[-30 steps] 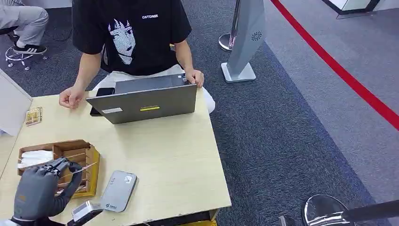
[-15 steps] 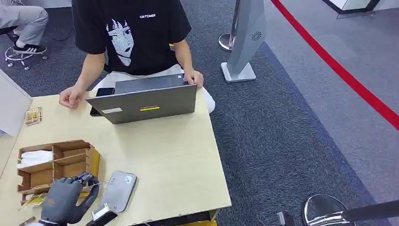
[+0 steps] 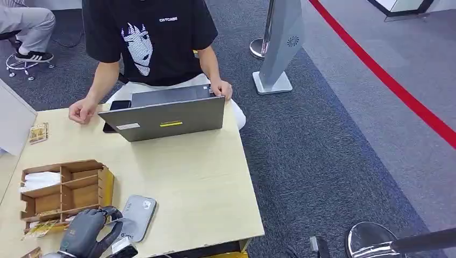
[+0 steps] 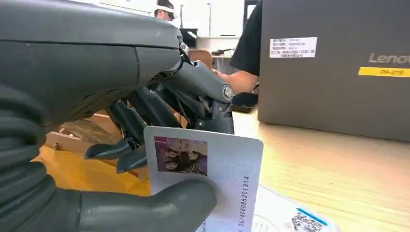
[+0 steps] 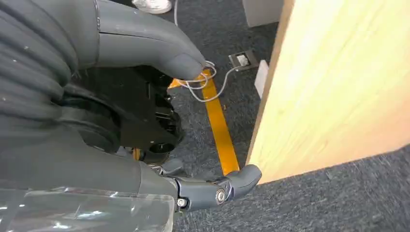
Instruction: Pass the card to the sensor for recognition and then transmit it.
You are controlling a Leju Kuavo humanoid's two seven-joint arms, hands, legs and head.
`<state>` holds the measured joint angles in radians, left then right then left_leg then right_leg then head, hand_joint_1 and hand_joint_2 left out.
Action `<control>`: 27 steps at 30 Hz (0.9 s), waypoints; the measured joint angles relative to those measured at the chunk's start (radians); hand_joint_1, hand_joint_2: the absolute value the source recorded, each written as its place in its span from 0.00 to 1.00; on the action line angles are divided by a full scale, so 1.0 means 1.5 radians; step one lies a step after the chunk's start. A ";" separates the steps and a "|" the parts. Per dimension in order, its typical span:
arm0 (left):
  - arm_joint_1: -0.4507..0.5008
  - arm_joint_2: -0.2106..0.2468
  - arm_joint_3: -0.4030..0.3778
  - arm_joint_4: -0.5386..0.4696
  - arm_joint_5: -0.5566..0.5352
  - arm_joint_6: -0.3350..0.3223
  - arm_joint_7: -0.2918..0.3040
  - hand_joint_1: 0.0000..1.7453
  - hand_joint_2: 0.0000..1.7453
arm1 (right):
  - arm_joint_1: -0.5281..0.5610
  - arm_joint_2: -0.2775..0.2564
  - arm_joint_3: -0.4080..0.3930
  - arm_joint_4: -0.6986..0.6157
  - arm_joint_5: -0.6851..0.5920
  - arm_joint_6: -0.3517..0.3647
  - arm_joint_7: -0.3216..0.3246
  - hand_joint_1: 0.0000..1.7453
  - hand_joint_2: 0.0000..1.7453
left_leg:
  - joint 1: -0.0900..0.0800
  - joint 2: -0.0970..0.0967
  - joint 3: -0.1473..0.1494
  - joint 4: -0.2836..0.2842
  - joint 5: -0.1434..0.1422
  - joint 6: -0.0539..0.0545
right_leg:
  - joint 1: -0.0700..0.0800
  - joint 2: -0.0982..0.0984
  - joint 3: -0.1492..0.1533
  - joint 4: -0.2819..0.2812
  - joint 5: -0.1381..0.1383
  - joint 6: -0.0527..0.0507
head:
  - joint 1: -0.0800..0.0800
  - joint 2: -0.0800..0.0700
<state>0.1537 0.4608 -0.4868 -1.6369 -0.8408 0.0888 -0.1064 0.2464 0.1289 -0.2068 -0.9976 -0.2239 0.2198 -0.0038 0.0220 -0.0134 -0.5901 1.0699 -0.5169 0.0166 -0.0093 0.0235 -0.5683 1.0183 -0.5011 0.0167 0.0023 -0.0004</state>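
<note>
A white card (image 4: 218, 169) with a small photo and a printed number is pinched between the thumb and fingers of my left hand (image 3: 86, 234). The card stands on edge just above the near end of the flat grey sensor (image 3: 137, 214), which lies on the wooden table (image 3: 199, 183) near its front edge. The sensor's pale top with a code label (image 4: 304, 221) lies under the card in the left wrist view. My right hand (image 5: 101, 121) hangs beside the table's wooden top over the carpet, fingers apart and holding nothing.
A wooden compartment box (image 3: 67, 189) sits just left of the sensor. A grey laptop (image 3: 169, 116) stands at the far side, with a seated person (image 3: 145, 43) behind it, hands at its edges. A small packet (image 3: 38, 133) lies far left. A metal stanchion base (image 3: 371, 242) stands at lower right.
My left hand has carried the card from above the wooden box down toward the table's front edge and over to the sensor's near end.
</note>
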 joint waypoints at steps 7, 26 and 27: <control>-0.031 -0.033 0.019 -0.090 -0.006 0.025 -0.053 1.00 1.00 | 0.022 -0.011 0.057 -0.013 -0.039 -0.048 -0.012 0.00 1.00 | 0.000 -0.001 -0.001 0.000 0.000 0.000 | 0.000 0.000 0.000 0.000 0.000 0.000 | 0.001 0.000; -0.218 -0.049 0.174 -0.068 -0.056 -0.004 0.041 1.00 1.00 | 0.012 -0.069 0.193 0.011 -0.122 -0.090 -0.027 0.00 1.00 | 0.000 0.000 0.000 0.000 0.000 -0.001 | 0.000 0.000 0.000 0.001 0.000 0.000 | -0.001 0.000; -0.217 -0.049 0.179 -0.060 -0.057 -0.003 0.041 1.00 1.00 | 0.011 -0.072 0.196 0.011 -0.123 -0.091 -0.028 0.00 1.00 | -0.001 0.000 0.000 0.000 0.000 -0.001 | 0.000 0.000 0.000 0.000 0.000 0.000 | -0.001 0.000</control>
<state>-0.1724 0.3872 -0.2182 -1.7269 -0.9258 0.0835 -0.0450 0.2634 0.0202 0.0866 -0.9804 -0.4082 0.0832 -0.0454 0.0213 -0.0135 -0.5903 1.0693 -0.5162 0.0157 -0.0094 0.0240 -0.5690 1.0190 -0.5010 0.0167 0.0011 -0.0004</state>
